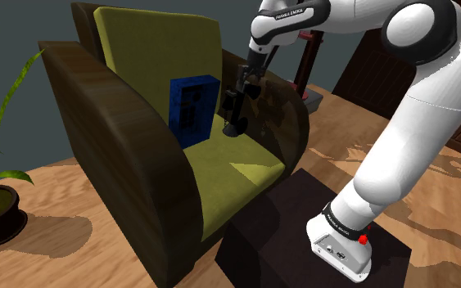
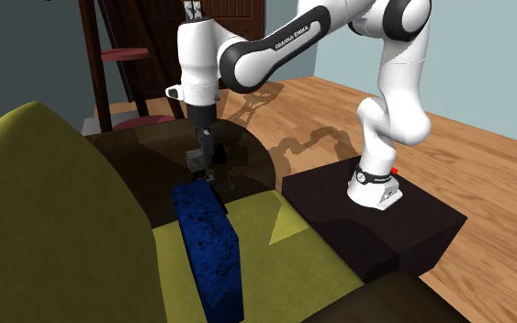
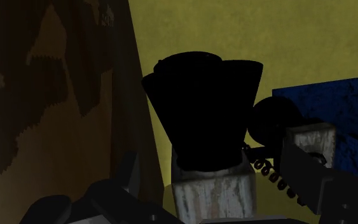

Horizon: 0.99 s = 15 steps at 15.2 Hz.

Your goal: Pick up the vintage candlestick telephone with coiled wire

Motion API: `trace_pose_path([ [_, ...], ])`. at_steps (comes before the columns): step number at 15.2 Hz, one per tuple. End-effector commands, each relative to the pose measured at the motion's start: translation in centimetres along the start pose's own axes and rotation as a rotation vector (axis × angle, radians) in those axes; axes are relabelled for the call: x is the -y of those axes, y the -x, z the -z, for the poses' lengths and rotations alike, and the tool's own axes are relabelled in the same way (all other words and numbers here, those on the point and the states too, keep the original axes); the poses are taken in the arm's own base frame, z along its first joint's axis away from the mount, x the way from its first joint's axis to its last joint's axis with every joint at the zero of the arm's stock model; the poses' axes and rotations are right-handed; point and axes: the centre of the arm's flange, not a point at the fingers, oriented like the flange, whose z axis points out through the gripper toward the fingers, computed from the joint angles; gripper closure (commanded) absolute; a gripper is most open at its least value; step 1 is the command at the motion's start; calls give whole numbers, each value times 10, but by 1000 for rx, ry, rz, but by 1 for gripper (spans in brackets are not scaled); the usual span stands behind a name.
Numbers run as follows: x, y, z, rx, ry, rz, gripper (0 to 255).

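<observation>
- Hovering low over the armchair [image 1: 130,172], the gripper [image 1: 243,88] points down at the seat.
- And there's the candlestick telephone [image 1: 234,114], upright on the olive seat cushion [image 1: 237,168], between the blue box [image 1: 192,106] and the armrest on the shoulder view's right.
- The fingers [image 3: 130,175] are spread wide, one on each side of the phone's pale stem and not touching it.
- The coiled wire [image 3: 269,175] dangles beside one finger.
</observation>
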Motion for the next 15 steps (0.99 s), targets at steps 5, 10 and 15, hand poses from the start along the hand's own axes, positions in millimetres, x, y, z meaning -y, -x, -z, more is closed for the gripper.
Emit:
trace_pose_path([
  [5, 0, 0, -13, -1, 0, 0, 255],
  [10, 0, 0, -13, -1, 0, 0, 255],
  [15, 0, 0, -3, -1, 0, 0, 255],
])
